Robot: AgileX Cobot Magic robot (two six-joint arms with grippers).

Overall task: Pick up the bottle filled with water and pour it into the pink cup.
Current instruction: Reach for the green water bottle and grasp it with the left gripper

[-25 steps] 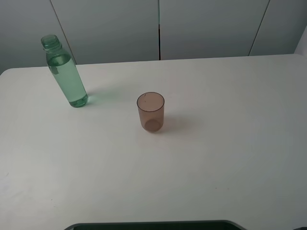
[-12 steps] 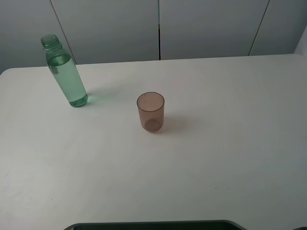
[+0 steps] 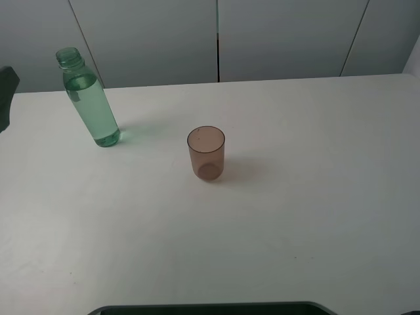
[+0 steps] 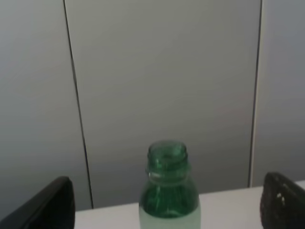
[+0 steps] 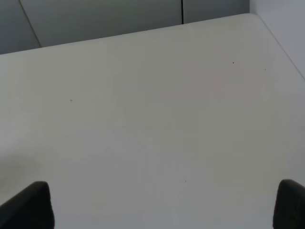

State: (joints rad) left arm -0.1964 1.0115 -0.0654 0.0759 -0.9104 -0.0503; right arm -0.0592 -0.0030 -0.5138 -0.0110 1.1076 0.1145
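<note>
The green-tinted bottle point(image 3: 90, 102) stands upright and uncapped at the table's far left, with water up to near its shoulder. The pink cup point(image 3: 207, 153) stands upright and empty near the table's middle, to the right of the bottle. My left gripper shows only as a dark tip at the left edge point(image 3: 5, 95), left of the bottle and apart from it. In the left wrist view the bottle's neck point(image 4: 167, 183) stands between my left gripper's point(image 4: 167, 210) wide-apart fingers point(image 4: 45, 207), so it is open. My right gripper point(image 5: 164, 210) is open over bare table, empty.
The white table point(image 3: 308, 197) has grey wall panels point(image 3: 216, 39) behind its far edge. A dark edge of the robot base point(image 3: 210, 308) shows at the bottom of the exterior view. The right wrist view shows the table's right edge point(image 5: 281, 45).
My left gripper's tip has come into the exterior view at the left edge, beside the bottle. The bottle and the cup have not moved.
</note>
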